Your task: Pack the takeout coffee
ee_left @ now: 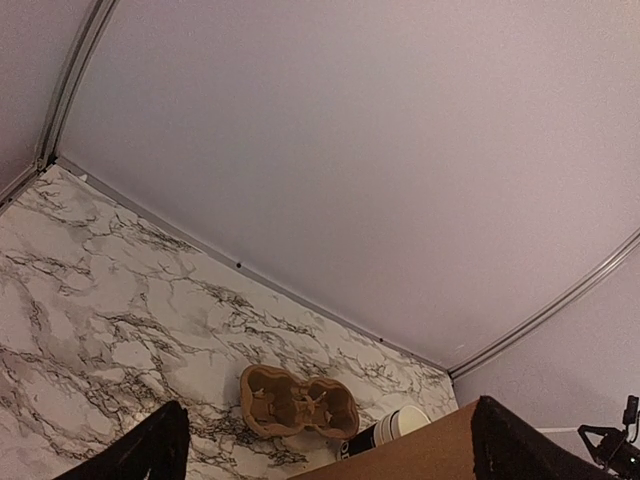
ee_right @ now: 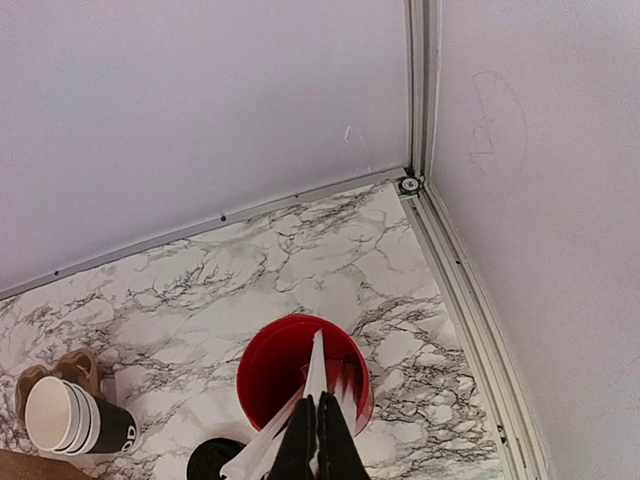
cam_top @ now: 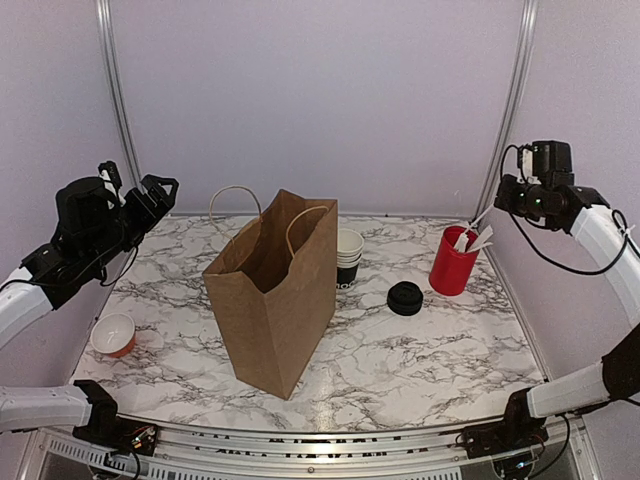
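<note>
Step now, by my judgement: take white packet out of red cup. Coffee stands on surface (cam_top: pixel 400 360), below right claw (ee_right: pixel 318 408) and to its left; bag further left. Advice: keep right claw shut until packet is clear of cup.

Right claw: fingers together, above red cup (ee_right: pixel 265 370) with white packets (ee_right: pixel 317 355); it pinches one.

Left claw (cam_top: pixel 140 185): wide apart, holds nothing.
</note>
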Robot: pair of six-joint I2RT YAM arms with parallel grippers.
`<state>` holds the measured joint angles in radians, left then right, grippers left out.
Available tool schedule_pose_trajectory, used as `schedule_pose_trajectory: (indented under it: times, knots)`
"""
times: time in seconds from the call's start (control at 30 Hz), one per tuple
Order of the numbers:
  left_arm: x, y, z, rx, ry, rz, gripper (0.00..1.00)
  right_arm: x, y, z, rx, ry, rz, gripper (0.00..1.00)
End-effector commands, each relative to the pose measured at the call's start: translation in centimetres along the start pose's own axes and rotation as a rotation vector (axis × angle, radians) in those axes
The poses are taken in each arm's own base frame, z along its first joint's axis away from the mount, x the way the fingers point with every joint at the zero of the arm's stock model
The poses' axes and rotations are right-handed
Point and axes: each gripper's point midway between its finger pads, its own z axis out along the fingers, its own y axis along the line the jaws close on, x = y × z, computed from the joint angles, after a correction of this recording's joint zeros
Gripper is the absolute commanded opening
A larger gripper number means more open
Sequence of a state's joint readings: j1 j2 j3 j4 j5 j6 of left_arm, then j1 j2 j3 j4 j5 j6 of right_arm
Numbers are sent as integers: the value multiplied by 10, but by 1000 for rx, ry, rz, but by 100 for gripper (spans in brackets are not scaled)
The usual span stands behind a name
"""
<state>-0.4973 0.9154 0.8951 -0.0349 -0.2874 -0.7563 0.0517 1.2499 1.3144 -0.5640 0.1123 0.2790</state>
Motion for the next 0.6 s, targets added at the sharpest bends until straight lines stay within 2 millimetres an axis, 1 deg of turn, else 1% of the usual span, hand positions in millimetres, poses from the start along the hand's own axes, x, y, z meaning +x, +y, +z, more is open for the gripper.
schedule_pose_trajectory:
  times: [0.0,0.17,0.33,0.43,0.57]
  knots:
    - [0,1,0,2,3,-2,99,-19,15,-23,-55,-26,-26,0]
    - [0,2,-1,1,1,-2,99,-40,27,-44,-102,-67,-38,0]
    - [1,2,-1,-1,4,-4,99,-68,44,-75,-195,-144,-64,0]
    - [2,3,0,-2,6,-7,99,-81,61,-95,-295,-185,-80,0]
    - [3,3,0,-3,6,-8,99,-93,86,-119,-450,-225,-99,0]
